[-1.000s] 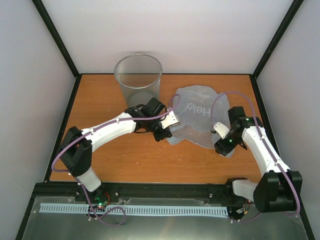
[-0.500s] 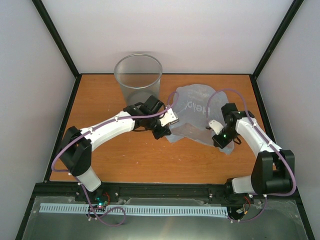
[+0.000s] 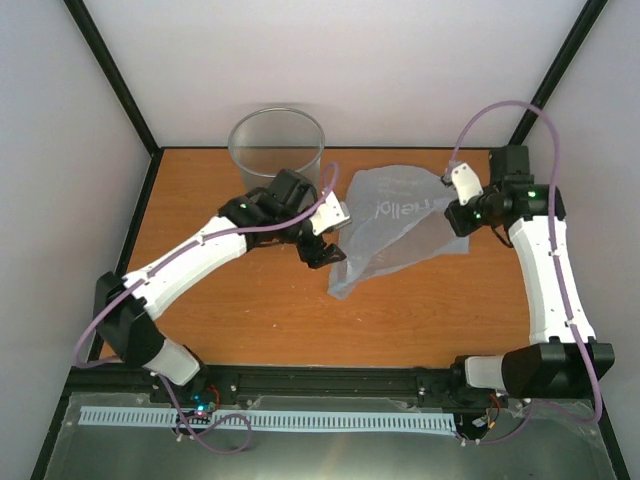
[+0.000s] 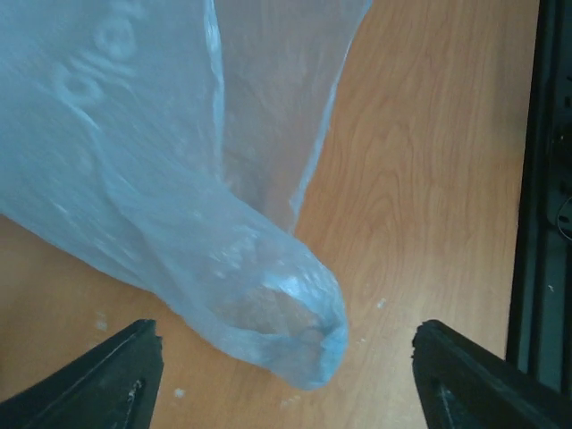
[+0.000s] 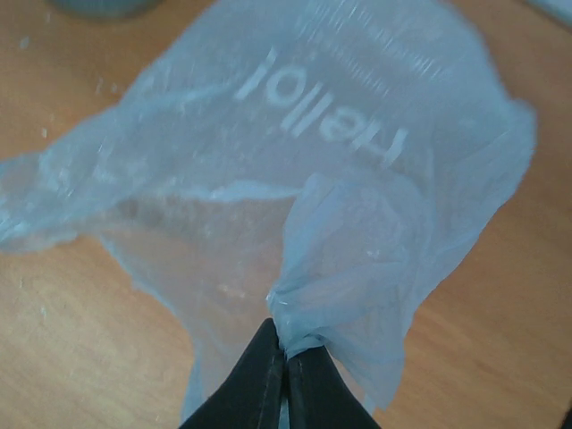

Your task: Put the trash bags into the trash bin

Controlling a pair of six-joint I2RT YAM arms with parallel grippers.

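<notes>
Trash bag [image 3: 390,225], translucent blue with a "Hello" print, is outside the trash bin [image 3: 277,150], over the table [image 3: 230,320] just right of it. Right gripper [image 5: 284,357] is clamped on a bunched fold at the bag's right edge and raised off the table. The bag drapes down and left from that pinch. Left gripper [image 4: 286,393] is released, fingers spread wide. The bag's rolled lower end sits between them, touching neither. Bin stands upright at the table's back edge, near the left wrist.
</notes>
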